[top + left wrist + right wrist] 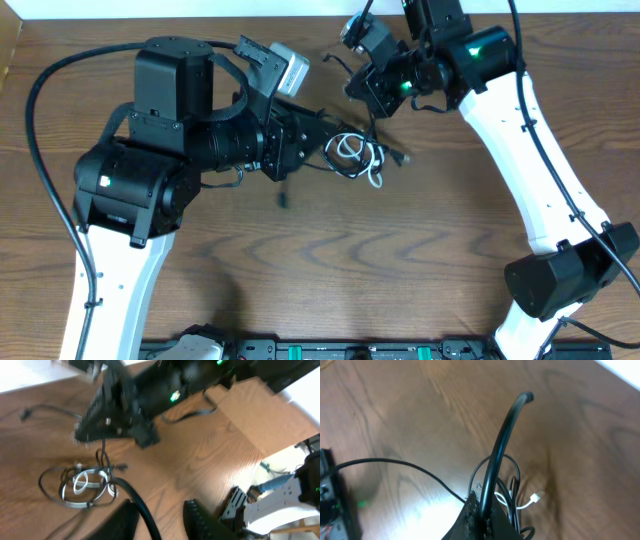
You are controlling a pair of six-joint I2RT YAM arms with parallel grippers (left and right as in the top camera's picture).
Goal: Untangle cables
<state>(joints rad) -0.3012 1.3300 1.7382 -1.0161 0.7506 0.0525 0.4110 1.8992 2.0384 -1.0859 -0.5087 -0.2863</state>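
The cables (352, 152) lie in a tangled loop of thin black cords on the table's middle, with a white cable (373, 170) coiled through them. The overhead view has my left gripper (306, 140) just left of the tangle. In the left wrist view it (161, 508) stands open, and a black cable (134, 496) runs loose between its fingers (202, 519). My right gripper (372, 95) hovers above the tangle. Its wrist view shows it (482, 506) shut on a black cable (501, 440) that arcs up to a free end. The white plug tip (538, 496) lies beside the tangle.
Thick black wiring (40, 150) loops from the left arm's base along the table's left side. The right arm's white link (540, 170) crosses the right side. A cardboard piece (255, 410) lies at the table's edge. A dark rail (330, 350) runs along the front edge.
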